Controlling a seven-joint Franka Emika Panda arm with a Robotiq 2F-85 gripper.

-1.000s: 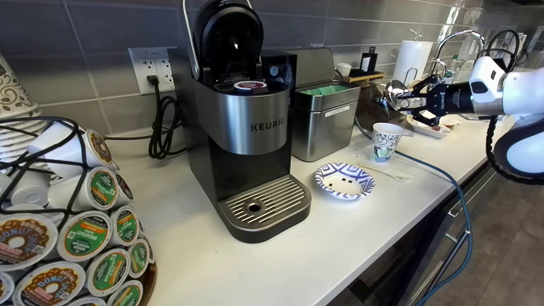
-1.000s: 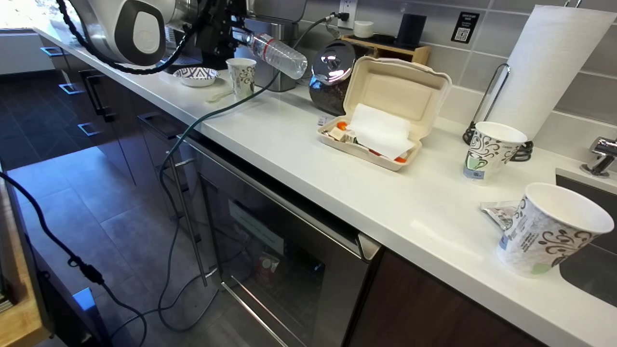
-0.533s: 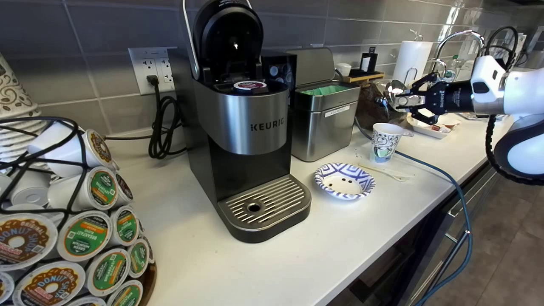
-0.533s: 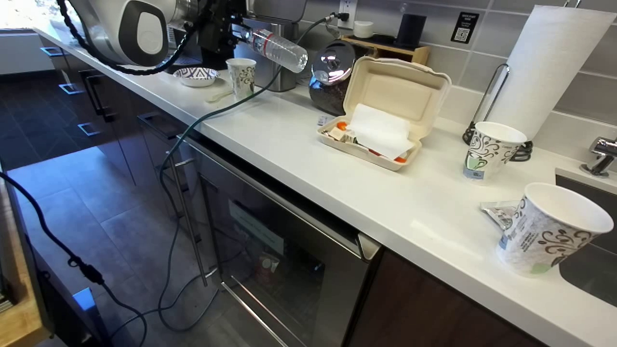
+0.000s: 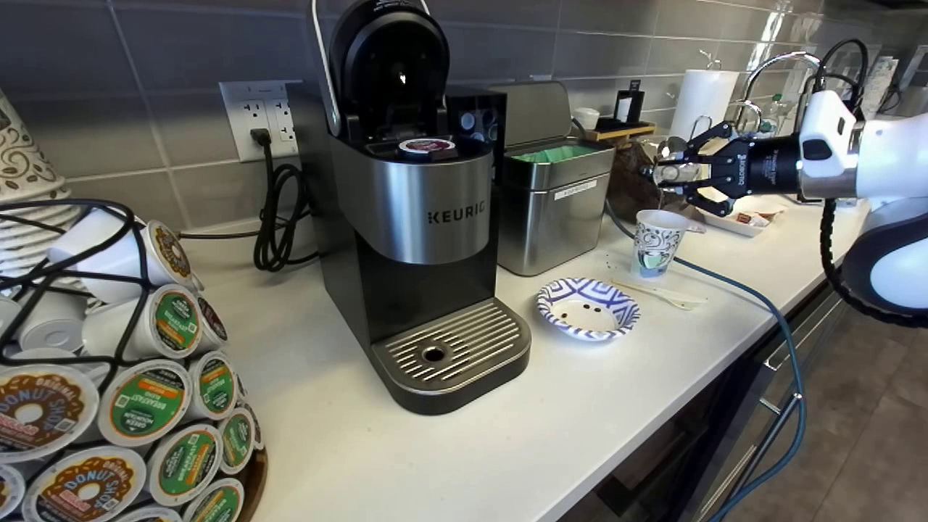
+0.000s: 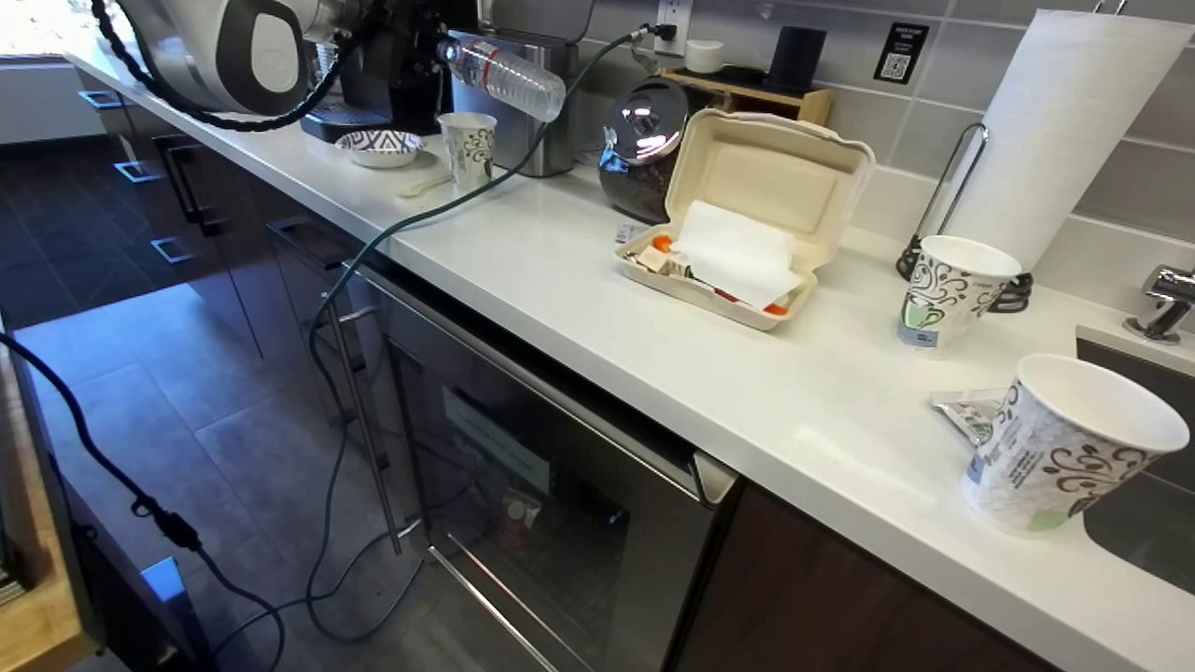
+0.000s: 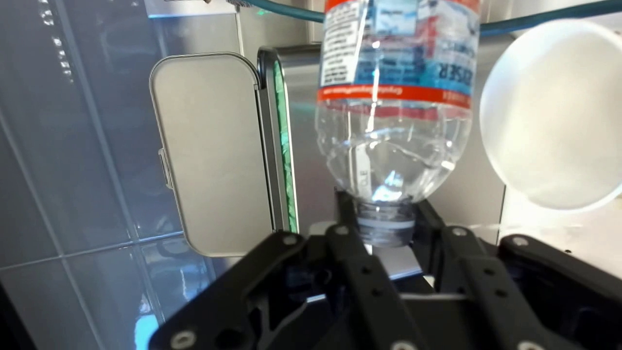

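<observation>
My gripper (image 7: 386, 209) is shut on the neck of a clear plastic bottle (image 7: 396, 141) with a red, white and blue label. In an exterior view the bottle (image 6: 513, 79) hangs in the air above the counter, lying nearly sideways with its base lower and away from the fingers. How much liquid it holds, I cannot tell. A patterned paper cup (image 5: 658, 243) stands upright below the gripper, and its open rim (image 7: 554, 116) shows right of the bottle in the wrist view. Near the cup sits a blue-and-white paper bowl (image 5: 589, 308) with a few dark bits inside.
An open-lidded metal bin (image 5: 558, 210) stands beside the coffee maker (image 5: 420, 203), whose top is raised over a pod. A glass jar (image 6: 639, 140), a takeout box (image 6: 728, 289) and a blue cable (image 5: 786, 333) are on the counter. Wooden stirrers (image 5: 663, 293) lie by the cup.
The arm has shifted toward the coffee maker, carrying the bottle left in both exterior views. The bottle also sits slightly higher in one of them. The grip has stayed the same.
</observation>
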